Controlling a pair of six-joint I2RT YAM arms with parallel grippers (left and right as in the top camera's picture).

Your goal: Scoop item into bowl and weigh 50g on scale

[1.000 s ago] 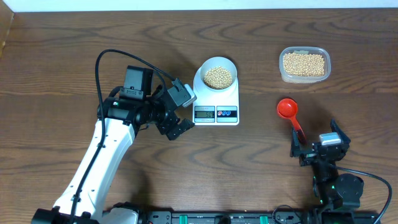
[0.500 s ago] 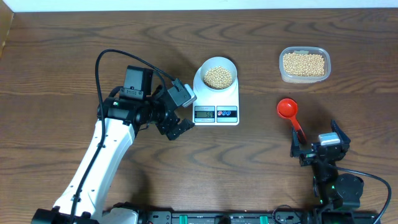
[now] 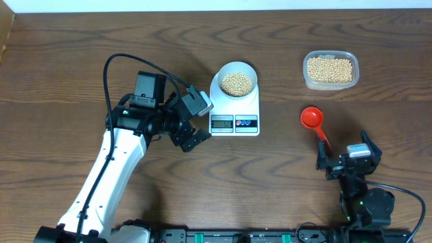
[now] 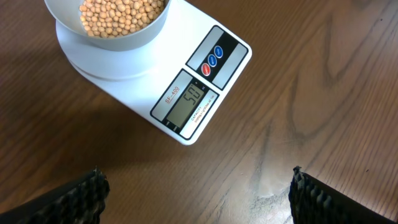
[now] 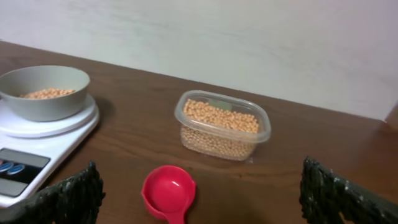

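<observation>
The bowl of beans is seated on the scale, far centre of the tabletop; the target weight appears to be displayed. The left end effector and right end effector are spread wide, empty; only confirmation of the reading is judged outstanding.

One scale, one bowl, one clear tub, one red scoop and two grippers, left gripper and right gripper, are being counted; beans, too many.

(scale: "SF-400"; display: "50")
</observation>
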